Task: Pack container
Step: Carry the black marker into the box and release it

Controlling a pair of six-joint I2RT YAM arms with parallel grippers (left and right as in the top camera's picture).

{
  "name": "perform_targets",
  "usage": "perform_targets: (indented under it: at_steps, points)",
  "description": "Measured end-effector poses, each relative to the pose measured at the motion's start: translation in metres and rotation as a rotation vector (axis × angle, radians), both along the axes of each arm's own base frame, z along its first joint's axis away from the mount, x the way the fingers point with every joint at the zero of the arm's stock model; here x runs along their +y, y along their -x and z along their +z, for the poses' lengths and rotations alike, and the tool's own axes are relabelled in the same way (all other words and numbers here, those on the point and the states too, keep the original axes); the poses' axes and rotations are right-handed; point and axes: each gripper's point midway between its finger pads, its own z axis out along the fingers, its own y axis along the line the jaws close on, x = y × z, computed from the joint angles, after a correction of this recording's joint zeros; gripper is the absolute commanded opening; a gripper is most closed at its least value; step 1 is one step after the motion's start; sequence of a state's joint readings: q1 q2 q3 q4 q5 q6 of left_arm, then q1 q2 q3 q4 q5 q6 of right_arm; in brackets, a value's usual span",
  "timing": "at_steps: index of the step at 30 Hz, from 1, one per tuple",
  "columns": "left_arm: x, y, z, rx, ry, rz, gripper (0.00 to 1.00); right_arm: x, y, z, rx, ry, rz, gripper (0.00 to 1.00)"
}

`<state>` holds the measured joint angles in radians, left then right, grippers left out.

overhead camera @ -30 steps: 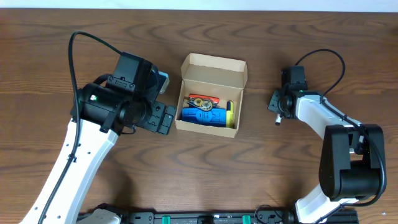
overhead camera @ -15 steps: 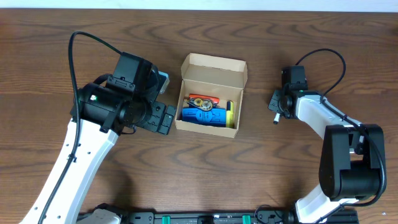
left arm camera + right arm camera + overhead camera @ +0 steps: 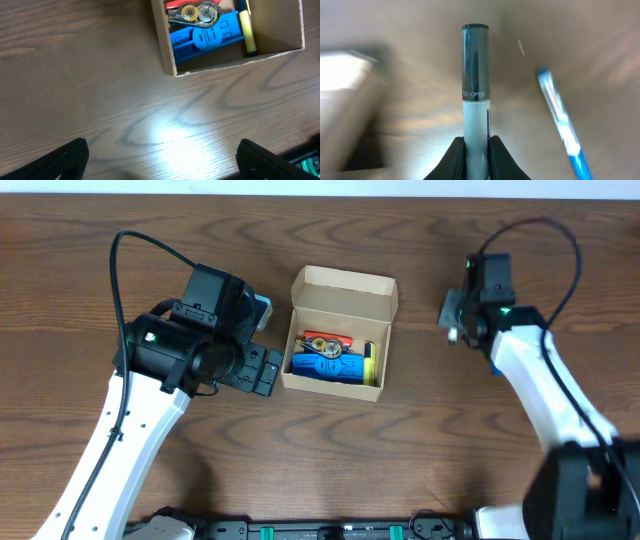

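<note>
The tan cardboard container [image 3: 341,292] stands open mid-table with its flap lid up at the back. It holds a blue item [image 3: 327,367], an orange tape dispenser [image 3: 325,340] and a yellow marker [image 3: 368,362]. In the left wrist view its near wall [image 3: 167,47] is at the top. My left gripper [image 3: 262,370] is open and empty just left of the box, its fingers wide apart over bare wood [image 3: 162,162]. My right gripper [image 3: 455,320] is right of the box, shut on a white marker with a dark cap [image 3: 475,90].
A blue and white pen [image 3: 560,120] lies on the wood to the right of the held marker; a bit of it shows under the right arm in the overhead view [image 3: 493,366]. A bright, blurred patch [image 3: 345,72] is at the left of the right wrist view.
My right arm has risen and swung toward the table's back with the marker in its jaws. The left arm and the box have not moved.
</note>
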<state>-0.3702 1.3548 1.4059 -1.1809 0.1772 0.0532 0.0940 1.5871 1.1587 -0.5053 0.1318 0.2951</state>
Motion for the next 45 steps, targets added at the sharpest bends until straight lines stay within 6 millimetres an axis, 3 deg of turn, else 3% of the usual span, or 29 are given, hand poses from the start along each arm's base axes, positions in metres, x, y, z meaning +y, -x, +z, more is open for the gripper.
perform_targets:
  at_steps: [3, 6, 13, 19, 27, 36, 41, 42, 44, 45]
  points:
    - [0.0, 0.0, 0.0, 0.0, 0.0, 0.0, 0.95, 0.041, -0.004, 0.053, -0.14, 0.002, 0.179, 0.01]
    - [0.0, 0.0, 0.0, 0.0, 0.0, 0.0, 0.95, 0.082, 0.004, 0.07, -0.185, 0.007, 0.376, 0.01]
    - [0.0, 0.0, 0.0, 0.0, 0.0, 0.0, 0.95, 0.162, 0.041, 0.056, -0.157, 0.03, 0.883, 0.01]
    - [0.0, 0.0, 0.0, 0.0, 0.0, 0.0, 0.95, 0.202, 0.069, 0.027, -0.153, 0.052, 1.297, 0.01]
    - [0.0, 0.0, 0.0, 0.0, 0.0, 0.0, 0.95, 0.228, 0.085, -0.03, -0.112, 0.046, 1.589, 0.01]
    - [0.0, 0.0, 0.0, 0.0, 0.0, 0.0, 0.95, 0.248, 0.11, -0.057, -0.06, 0.028, 1.73, 0.01]
    - [0.0, 0.0, 0.0, 0.0, 0.0, 0.0, 0.95, 0.249, 0.118, -0.071, -0.002, 0.055, 1.755, 0.01]
    - [0.0, 0.0, 0.0, 0.0, 0.0, 0.0, 0.95, 0.248, 0.118, -0.072, 0.004, 0.063, 1.756, 0.04]
    - [0.0, 0.0, 0.0, 0.0, 0.0, 0.0, 0.95, 0.247, 0.118, -0.073, 0.012, 0.078, 1.755, 0.36]
    - [0.0, 0.0, 0.0, 0.0, 0.0, 0.0, 0.95, 0.247, 0.117, -0.074, 0.016, 0.083, 1.75, 0.43]
